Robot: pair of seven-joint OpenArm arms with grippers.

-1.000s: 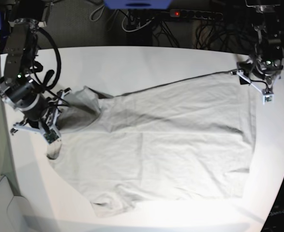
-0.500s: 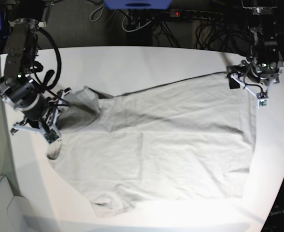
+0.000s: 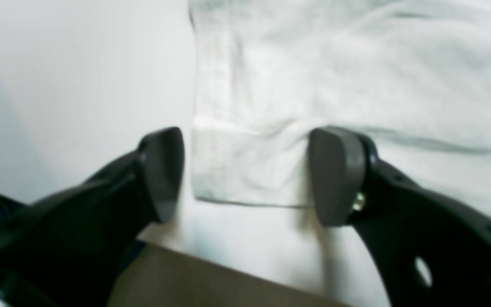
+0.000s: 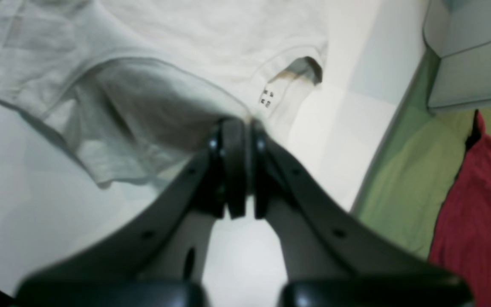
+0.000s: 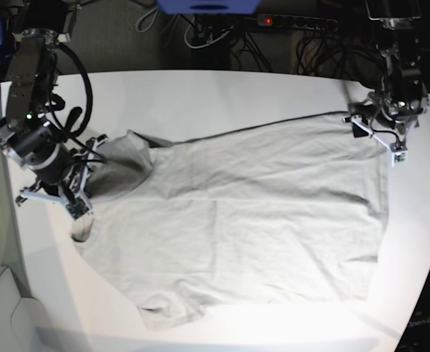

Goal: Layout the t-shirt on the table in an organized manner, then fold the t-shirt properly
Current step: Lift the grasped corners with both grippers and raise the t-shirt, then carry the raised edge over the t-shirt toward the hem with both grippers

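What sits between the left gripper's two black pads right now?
The hemmed corner of the light grey-beige cotton t-shirt, lying on the glossy white table, between the open left gripper, per the left wrist view.

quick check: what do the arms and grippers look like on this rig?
Both arms are dark metal-and-black with loose black cables looped alongside. The left gripper has black curved fingers ending in rounded grey pads. The right gripper has matching black fingers with small holes. From the base view, white brackets sit at each wrist.

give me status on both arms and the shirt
Right gripper shut on shirt by collar. Left gripper open over hem corner. Nothing in the way.
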